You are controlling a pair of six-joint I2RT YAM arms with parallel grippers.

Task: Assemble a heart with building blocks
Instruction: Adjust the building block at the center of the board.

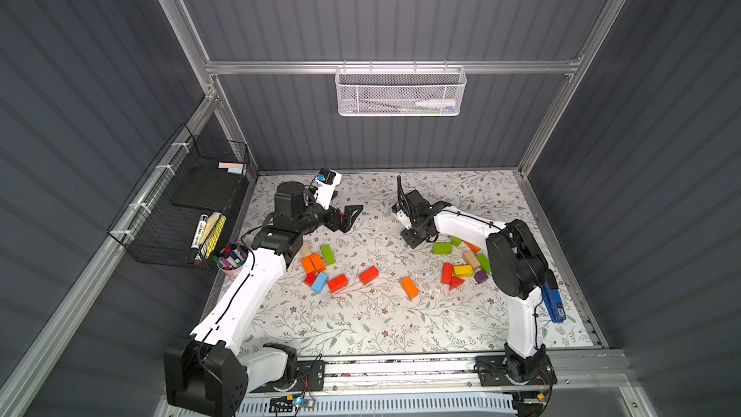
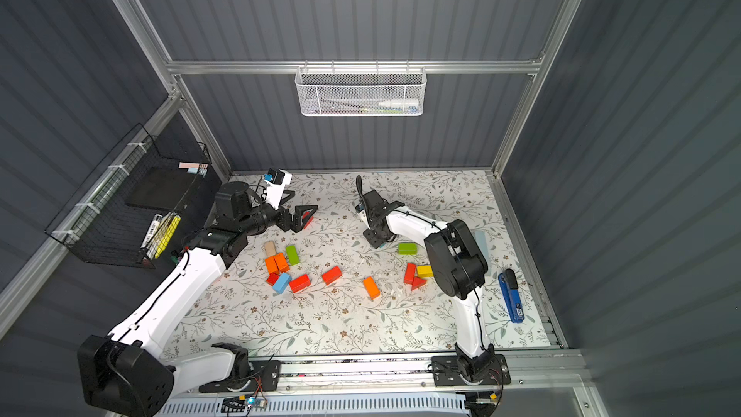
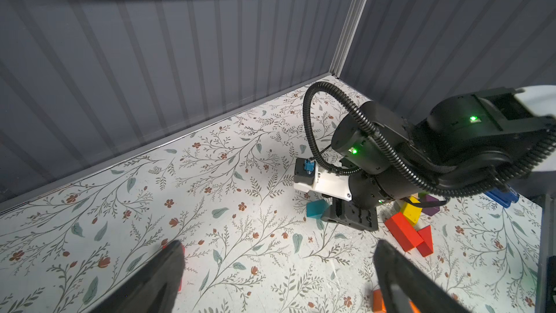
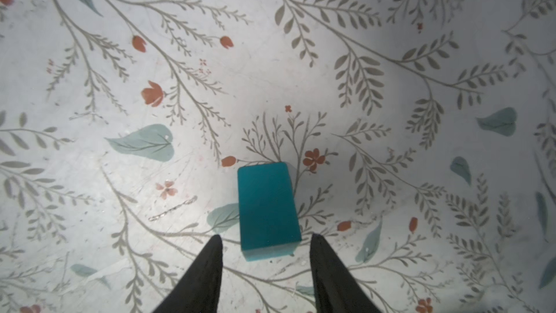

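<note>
A teal block (image 4: 267,206) lies flat on the flowered mat just ahead of my right gripper (image 4: 266,237). Its fingers stand open on either side of the block's near end and do not touch it. In a top view the right gripper (image 1: 415,241) points down beside a right cluster with a green brick (image 1: 442,248), a yellow brick (image 1: 462,270) and a red wedge (image 1: 456,282). My left gripper (image 1: 353,218) hovers wide open and empty, behind a left cluster of orange bricks (image 1: 312,263), red bricks (image 1: 337,282) and a light blue brick (image 1: 319,282). A lone orange brick (image 1: 409,288) lies mid-mat.
A cup of marker pens (image 1: 232,256) stands by the left arm. A black wire basket (image 1: 180,210) hangs on the left wall and a white mesh basket (image 1: 401,92) on the back wall. A blue tool (image 1: 553,302) lies at the mat's right edge.
</note>
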